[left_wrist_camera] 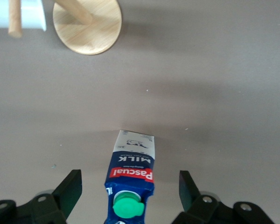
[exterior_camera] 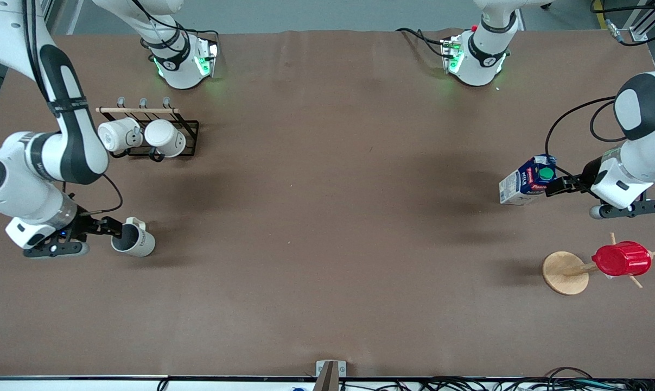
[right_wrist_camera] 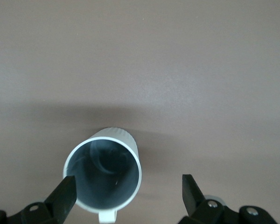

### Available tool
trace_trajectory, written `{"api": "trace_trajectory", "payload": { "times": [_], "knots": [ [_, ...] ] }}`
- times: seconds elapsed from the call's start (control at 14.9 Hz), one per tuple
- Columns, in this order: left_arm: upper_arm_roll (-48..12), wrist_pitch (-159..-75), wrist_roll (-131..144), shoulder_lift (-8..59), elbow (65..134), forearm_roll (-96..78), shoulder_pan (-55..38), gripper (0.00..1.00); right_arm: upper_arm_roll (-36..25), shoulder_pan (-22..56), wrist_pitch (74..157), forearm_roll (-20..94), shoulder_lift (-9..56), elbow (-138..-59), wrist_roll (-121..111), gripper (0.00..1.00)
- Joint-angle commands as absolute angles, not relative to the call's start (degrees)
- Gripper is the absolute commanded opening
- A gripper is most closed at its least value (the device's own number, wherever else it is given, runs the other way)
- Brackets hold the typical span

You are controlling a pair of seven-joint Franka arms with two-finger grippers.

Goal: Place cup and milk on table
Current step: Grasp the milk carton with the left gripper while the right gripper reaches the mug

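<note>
The off-white cup [exterior_camera: 134,239] with a dark grey inside stands upright on the brown table [exterior_camera: 327,217] toward the right arm's end. My right gripper [exterior_camera: 118,228] is open above its rim. In the right wrist view the cup [right_wrist_camera: 102,170] has one fingertip [right_wrist_camera: 65,189] at its rim and the other well clear. The blue and white milk [exterior_camera: 525,181] carton stands on the table toward the left arm's end. My left gripper [exterior_camera: 551,185] is open at its green-capped top. In the left wrist view the milk [left_wrist_camera: 130,175] shows gaps on both sides to the fingers [left_wrist_camera: 71,186].
A black wire rack [exterior_camera: 148,133] with two white mugs stands near the right arm's base. A wooden stand [exterior_camera: 565,272] carrying a red ribbed cup [exterior_camera: 622,259] stands nearer the front camera than the milk; its round base [left_wrist_camera: 87,23] shows in the left wrist view.
</note>
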State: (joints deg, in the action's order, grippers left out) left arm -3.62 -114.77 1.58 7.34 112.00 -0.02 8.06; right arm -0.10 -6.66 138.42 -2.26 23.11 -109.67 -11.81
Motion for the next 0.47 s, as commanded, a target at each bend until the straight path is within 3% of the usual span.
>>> {"api": "trace_trajectory", "payload": {
  "times": [0.0,0.27,0.4],
  "knots": [
    [-4.13,-117.59,1.05,5.01,115.92,0.88,9.67,0.92,-0.44,-7.38,144.3,-3.34,24.43,-113.28,-13.97,1.0],
    [-4.48,-118.92,1.84,5.1,117.59,0.88,9.14,0.92,-0.44,-7.29,146.07,-3.34,26.1,-113.82,-13.98,0.97],
    [-5.97,-119.35,2.11,5.1,119.0,0.79,9.23,0.92,-0.44,-7.38,148.27,-3.25,27.5,-113.82,-13.8,0.8]
  ]
}}
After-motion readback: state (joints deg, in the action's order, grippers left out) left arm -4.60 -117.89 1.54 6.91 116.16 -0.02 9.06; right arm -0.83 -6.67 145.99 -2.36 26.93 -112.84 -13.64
